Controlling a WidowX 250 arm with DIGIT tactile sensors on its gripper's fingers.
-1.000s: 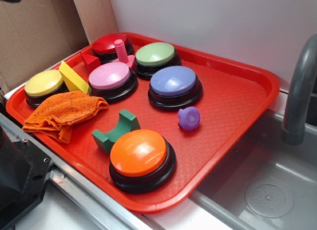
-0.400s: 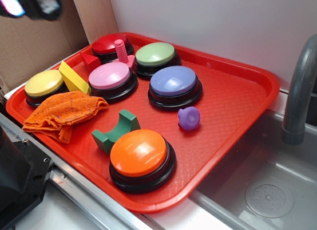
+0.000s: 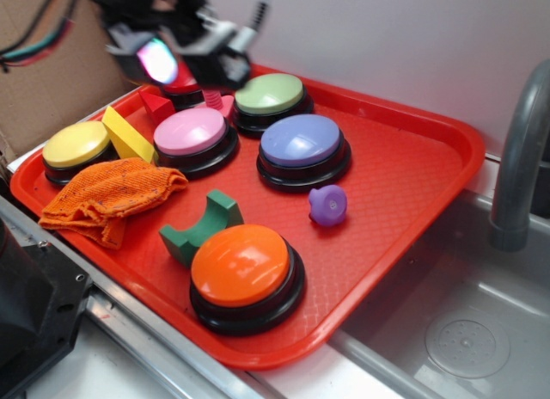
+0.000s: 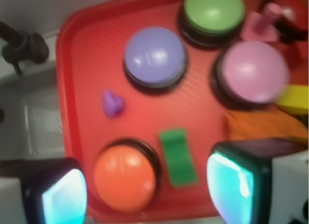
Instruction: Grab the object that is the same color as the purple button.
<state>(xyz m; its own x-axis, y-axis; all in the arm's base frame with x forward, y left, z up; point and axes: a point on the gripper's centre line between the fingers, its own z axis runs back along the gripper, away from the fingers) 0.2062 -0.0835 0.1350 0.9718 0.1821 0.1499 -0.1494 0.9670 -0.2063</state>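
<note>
The small purple knob-shaped object [image 3: 327,205] lies on the red tray [image 3: 412,167], just in front of the purple button [image 3: 301,141]. In the wrist view the object [image 4: 113,103] is left of centre and the purple button [image 4: 154,56] is above it. My gripper [image 3: 176,59] hovers blurred over the tray's back left, above the red button, far from the object. In the wrist view my gripper [image 4: 147,192] is open and empty, with its glowing pads [image 4: 65,197] wide apart.
On the tray are an orange button [image 3: 243,266], a pink button [image 3: 191,131], a green button [image 3: 270,94], a yellow button [image 3: 76,144], a green arch block [image 3: 202,227], an orange cloth [image 3: 107,193], a yellow wedge and a pink bolt. A sink and faucet [image 3: 520,158] lie to the right.
My gripper has swung in from the top left corner and now hangs over the tray's back left. Nothing on the tray has moved.
</note>
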